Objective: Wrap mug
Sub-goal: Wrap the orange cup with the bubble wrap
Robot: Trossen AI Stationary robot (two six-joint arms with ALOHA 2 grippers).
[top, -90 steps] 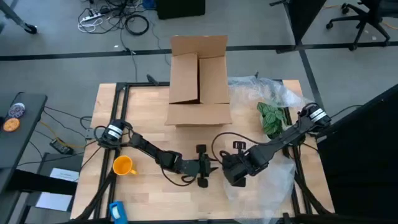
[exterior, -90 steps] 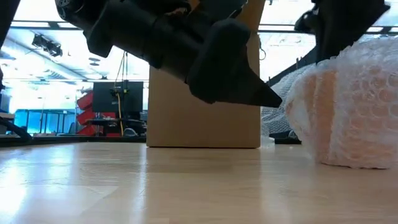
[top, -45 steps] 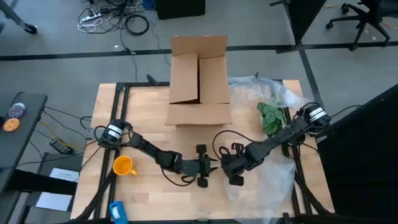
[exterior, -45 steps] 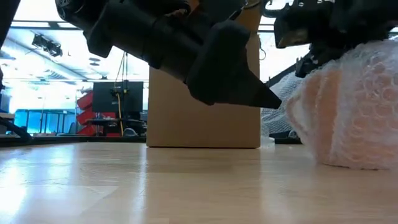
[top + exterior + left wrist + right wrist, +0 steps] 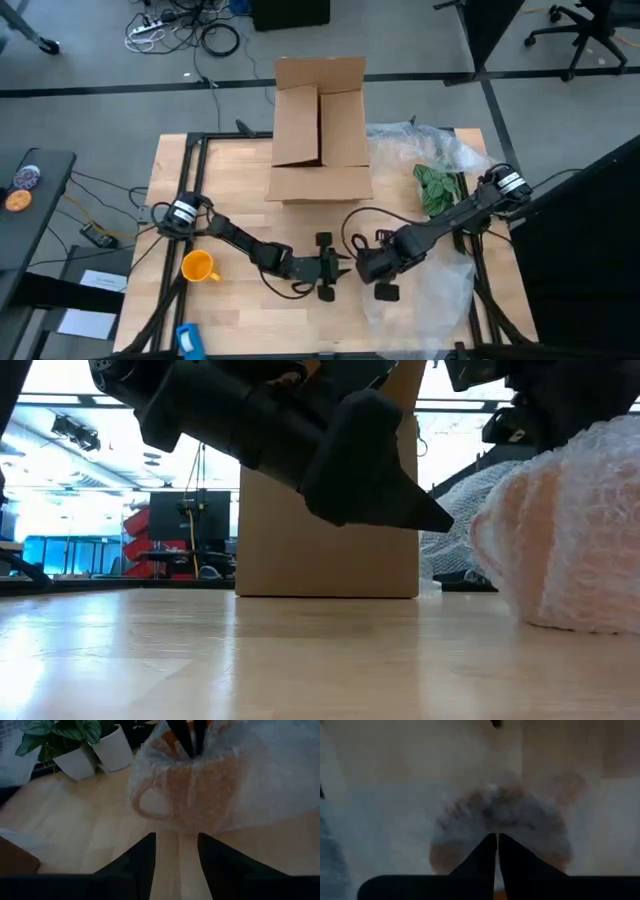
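- High view: one bare yellow mug stands near the worktop's left edge. There is one cardboard box and two plants.
- Low view: the right arm sits higher over the bubble-wrap bundle than half a second before.
- Left wrist view: the left pincer is open and empty, facing the bundle, which shows an orange mug shape inside.
- Right wrist view: the right pincer is nearly closed, tips in the wrap. I cannot tell if it pinches any.

Cardboard box, potted plants, possibly blue tape.
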